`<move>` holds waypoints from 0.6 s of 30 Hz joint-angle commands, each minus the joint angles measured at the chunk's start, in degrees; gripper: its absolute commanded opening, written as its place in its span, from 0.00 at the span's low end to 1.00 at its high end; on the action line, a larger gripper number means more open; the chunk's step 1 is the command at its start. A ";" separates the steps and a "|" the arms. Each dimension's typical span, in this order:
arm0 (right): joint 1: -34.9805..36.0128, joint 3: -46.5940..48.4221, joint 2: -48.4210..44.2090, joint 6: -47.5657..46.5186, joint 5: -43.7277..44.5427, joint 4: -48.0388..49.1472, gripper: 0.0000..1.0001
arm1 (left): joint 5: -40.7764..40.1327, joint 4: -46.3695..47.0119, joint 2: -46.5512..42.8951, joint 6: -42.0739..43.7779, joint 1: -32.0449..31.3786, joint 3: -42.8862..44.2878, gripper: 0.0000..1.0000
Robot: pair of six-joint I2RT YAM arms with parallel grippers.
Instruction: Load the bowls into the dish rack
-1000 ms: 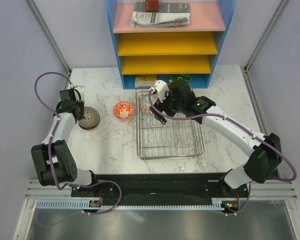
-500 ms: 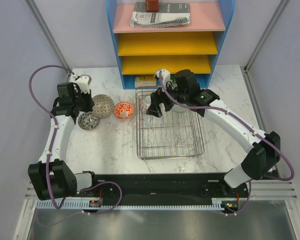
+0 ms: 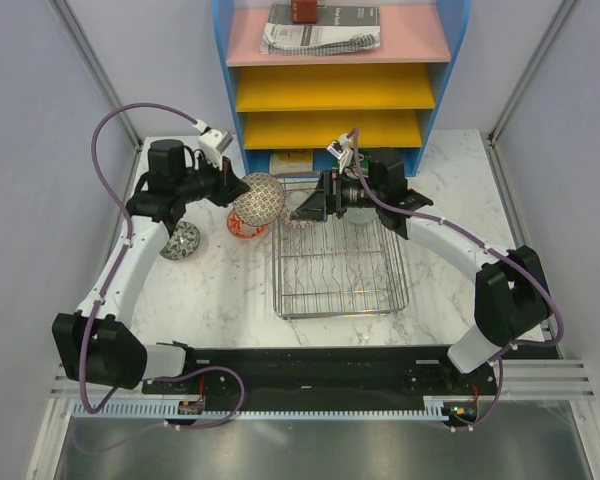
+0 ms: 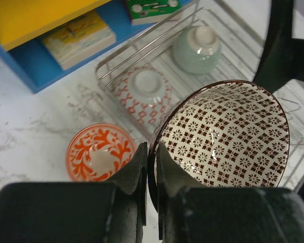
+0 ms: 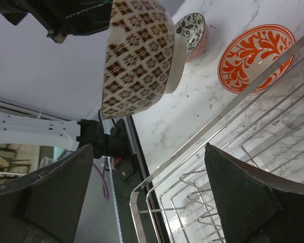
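Observation:
My left gripper (image 3: 230, 186) is shut on the rim of the grey-brown patterned bowl (image 3: 259, 197) and holds it in the air, tilted, by the dish rack's (image 3: 340, 300) far left corner. In the left wrist view my fingertips (image 4: 142, 157) pinch that bowl's (image 4: 228, 136) rim. Below it the red-orange bowl (image 4: 99, 152) sits on the table. The white bowl with red bands (image 4: 144, 91) and the pale green bowl (image 4: 196, 48) lie upside down in the rack. The dark green-grey leaf-patterned bowl (image 3: 180, 240) stands at the left. My right gripper (image 3: 303, 207) is open and empty over the rack's far left, facing the held bowl (image 5: 139, 55).
The blue-framed shelf unit (image 3: 330, 90) with yellow and pink trays stands right behind the rack. Booklets lie on its lowest level (image 4: 78, 38). The rack's near part has rows of wire prongs (image 3: 335, 270). Marble table lies to the rack's left and right.
My left gripper has lifted the grey-brown bowl off the table and carried it right, up to the rack's far left corner. My right gripper has turned left, open, over the rack's far end.

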 commanded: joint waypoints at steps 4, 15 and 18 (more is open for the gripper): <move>-2.49 -3.58 0.63 13.17 -6.53 20.65 0.98 | 12.27 5.06 3.81 -4.48 -4.66 6.88 0.02; -5.22 -9.11 2.74 29.15 -10.31 41.02 0.98 | 14.21 5.50 6.01 -4.13 -8.35 6.00 0.02; -5.31 -9.29 3.62 30.48 -10.40 42.89 0.98 | 14.38 5.67 5.75 -4.31 -8.44 5.92 0.02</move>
